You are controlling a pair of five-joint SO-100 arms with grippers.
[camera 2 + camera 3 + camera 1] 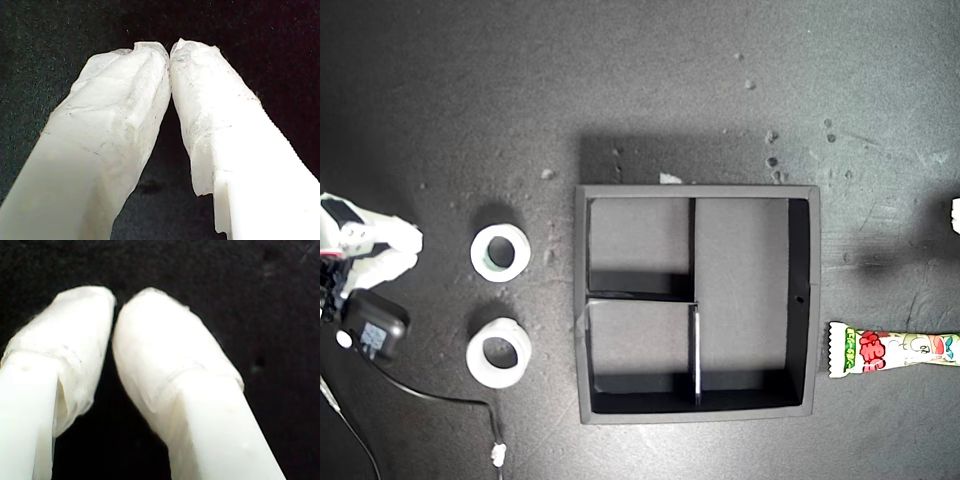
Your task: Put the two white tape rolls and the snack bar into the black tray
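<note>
Tray bare, rolls and bar lying outside it

Black tray [803, 300] is seen near the middle of the dark worktop [470, 90] in the exterior view, its two small square compartments toward that view's left and its long one toward the right, with nothing inside any of them. Two white tape rolls are found flat on the worktop to the exterior view's left of the tray, apart from it and from each other: the first tape roll [500, 252], with a greenish-grey core, farther up the picture, and the second tape roll [499, 351] below it. The snack bar [893, 349] is laid just beside the tray's outer wall at the exterior view's right, running off that edge.

An arm [360, 250] is seen at the exterior view's left edge, near the rolls; which arm it is cannot be told. My first gripper [169, 50] is shown with fingers pressed together at the tips, nothing between them. My second gripper [114, 302] is likewise shown closed and holding nothing
</note>
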